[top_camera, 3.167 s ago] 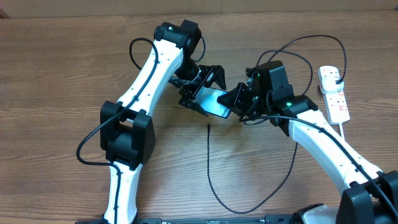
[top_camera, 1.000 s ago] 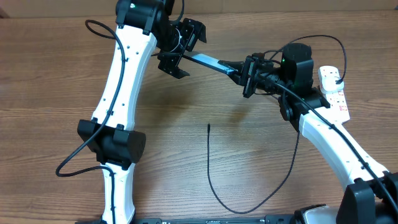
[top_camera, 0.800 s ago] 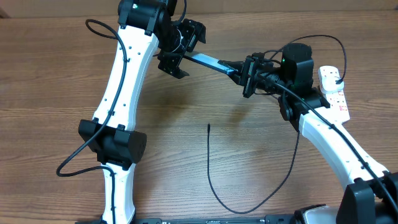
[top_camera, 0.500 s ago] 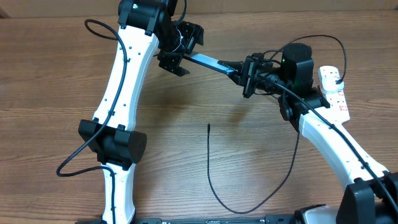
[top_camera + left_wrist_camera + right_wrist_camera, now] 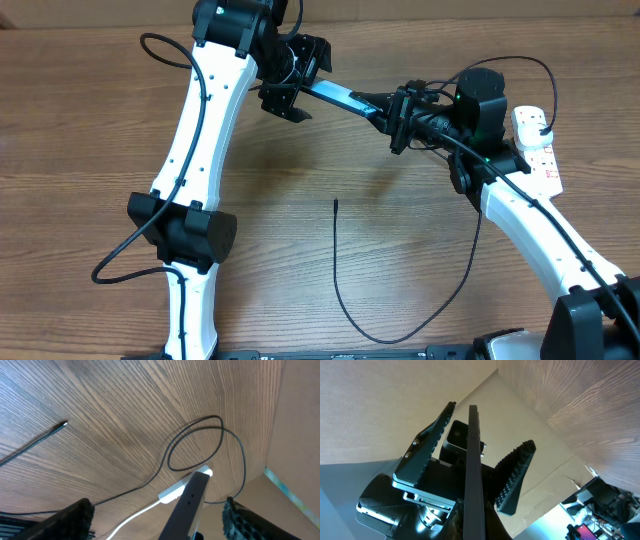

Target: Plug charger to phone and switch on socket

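From overhead, the phone (image 5: 338, 97) hangs in the air above the far part of the wooden worktop (image 5: 80, 120), slung between the two arms with its teal face partly showing. The right fingers (image 5: 382, 108) are pinched tight on its right end. The left fingers (image 5: 290, 104) stand wide at its left end, one on each side of it. The charger (image 5: 335, 250) lies loose on the worktop. Its free tip points up the middle, well below the phone. The cable curves down and round, then passes behind the right arm toward the socket (image 5: 541, 165) at the right edge, where a black plug sits at the strip's far end.

In the left wrist view, the phone (image 5: 186, 507) shows edge-on as a dark slab midway between the two spread left fingers (image 5: 70, 521), with a clear gap on either side. Below it lie the socket (image 5: 175, 491), its white cord and a loop of black cable.

In the right wrist view, the phone (image 5: 471, 470) rises as a thin dark edge from the bottom of the frame. The left fingers (image 5: 425, 450) flank it without touching. The right arm's own tips cannot be made out here.
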You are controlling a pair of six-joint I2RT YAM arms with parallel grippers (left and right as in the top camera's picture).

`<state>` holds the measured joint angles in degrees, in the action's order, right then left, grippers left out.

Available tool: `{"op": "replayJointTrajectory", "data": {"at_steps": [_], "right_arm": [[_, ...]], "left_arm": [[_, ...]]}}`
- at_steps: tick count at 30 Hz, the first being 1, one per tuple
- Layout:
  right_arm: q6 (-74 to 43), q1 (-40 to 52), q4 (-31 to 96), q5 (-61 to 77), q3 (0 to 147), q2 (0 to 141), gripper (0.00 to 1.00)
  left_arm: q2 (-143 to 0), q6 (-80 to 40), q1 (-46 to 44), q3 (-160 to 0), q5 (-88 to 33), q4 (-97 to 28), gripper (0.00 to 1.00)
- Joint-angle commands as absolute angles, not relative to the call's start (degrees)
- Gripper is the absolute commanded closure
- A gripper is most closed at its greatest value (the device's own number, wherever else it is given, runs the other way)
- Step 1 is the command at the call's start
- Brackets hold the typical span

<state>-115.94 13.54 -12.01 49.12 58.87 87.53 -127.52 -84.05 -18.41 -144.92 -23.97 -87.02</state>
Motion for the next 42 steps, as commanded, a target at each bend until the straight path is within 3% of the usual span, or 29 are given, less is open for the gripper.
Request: {"op": "replayJointTrajectory", "data": {"at_steps": [1, 12, 18, 23, 34, 42], "right_arm": [[-123.9, 13.5, -13.0, 50.0, 60.1, 87.2, 0.96], [-123.9, 13.5, -13.0, 50.0, 60.1, 87.2, 0.96], [-123.9, 13.5, -13.0, 49.7, 60.1, 87.2, 0.96], [-123.9, 13.5, -13.0, 49.6, 60.1, 87.2, 0.96], [-123.9, 13.5, -13.2, 49.4, 60.1, 87.2, 0.96], [-123.9, 13.5, -13.2, 48.9, 60.1, 87.2, 0.87]], "left_arm": [[-125.9, -85.3, -18.8, -146.1, -25.1, -86.9, 0.23], [-125.9, -85.3, -18.9, -146.1, -25.1, -86.9, 0.44], [-125.9, -85.3, -18.9, -146.1, -25.1, -87.0, 0.69], [-125.9, -85.3, -19.0, -146.1, -25.1, -87.0, 0.7], [-125.9, -85.1, -19.2, -146.1, -25.1, -86.9, 0.84], [-125.9, -85.1, -19.2, -146.1, -25.1, -86.9, 0.87]]}}
